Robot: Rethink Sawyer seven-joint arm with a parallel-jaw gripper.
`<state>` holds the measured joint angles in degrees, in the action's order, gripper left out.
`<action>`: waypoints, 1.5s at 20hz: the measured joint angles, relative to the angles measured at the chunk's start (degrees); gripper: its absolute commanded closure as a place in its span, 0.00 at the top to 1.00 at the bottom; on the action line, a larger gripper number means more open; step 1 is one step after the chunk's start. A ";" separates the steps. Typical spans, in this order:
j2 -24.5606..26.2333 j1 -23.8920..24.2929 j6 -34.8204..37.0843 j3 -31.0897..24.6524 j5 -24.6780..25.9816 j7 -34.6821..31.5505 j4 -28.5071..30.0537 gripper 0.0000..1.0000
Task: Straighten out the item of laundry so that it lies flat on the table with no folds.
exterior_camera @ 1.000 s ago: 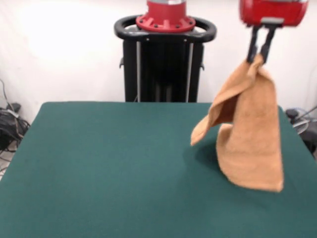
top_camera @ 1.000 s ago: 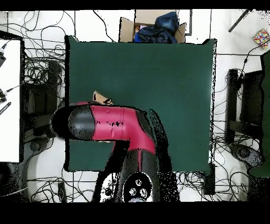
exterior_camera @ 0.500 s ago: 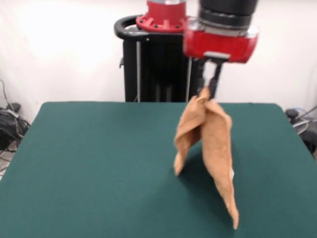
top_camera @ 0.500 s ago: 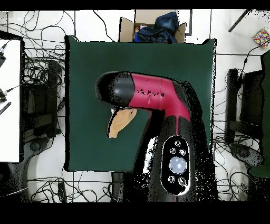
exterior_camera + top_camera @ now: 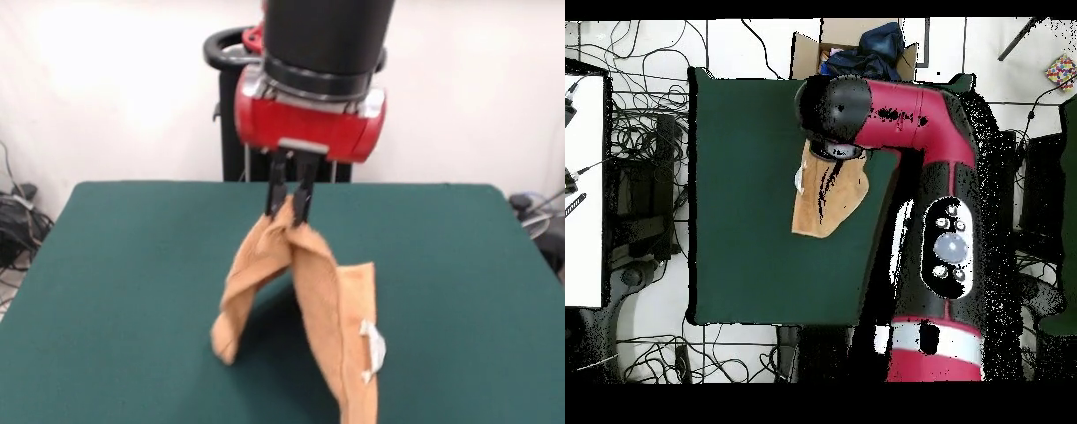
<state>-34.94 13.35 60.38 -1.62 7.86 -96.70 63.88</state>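
I swing the black two-fingered gripper (image 5: 289,201), clamped on a pinched peak of the light-orange terry-cloth towel (image 5: 305,300), from the side of the dark green felt-covered table (image 5: 124,291) to its middle. The towel now trails lower, folded double, white care tag (image 5: 373,346) showing; I judge it far from flat.

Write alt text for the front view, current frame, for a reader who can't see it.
A red and black robot arm's gripper pinches a tan terry towel at its top, so the cloth hangs in two folded drapes over a dark green table. A small white tag shows on the right-hand drape; the towel's lower end runs past the picture's bottom edge.
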 measured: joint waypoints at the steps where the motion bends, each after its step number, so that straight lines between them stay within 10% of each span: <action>1: 0.44 0.15 0.32 -0.24 0.22 0.18 -0.86 0.00; 10: 9.49 2.32 1.66 -5.22 3.06 5.10 -15.68 0.00; 11: 11.44 2.73 1.67 -6.66 3.06 6.21 -17.90 1.00; 30: 17.02 3.61 8.93 -10.77 3.42 6.94 -33.45 1.00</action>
<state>-17.92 16.97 69.32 -12.39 11.28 -89.76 30.43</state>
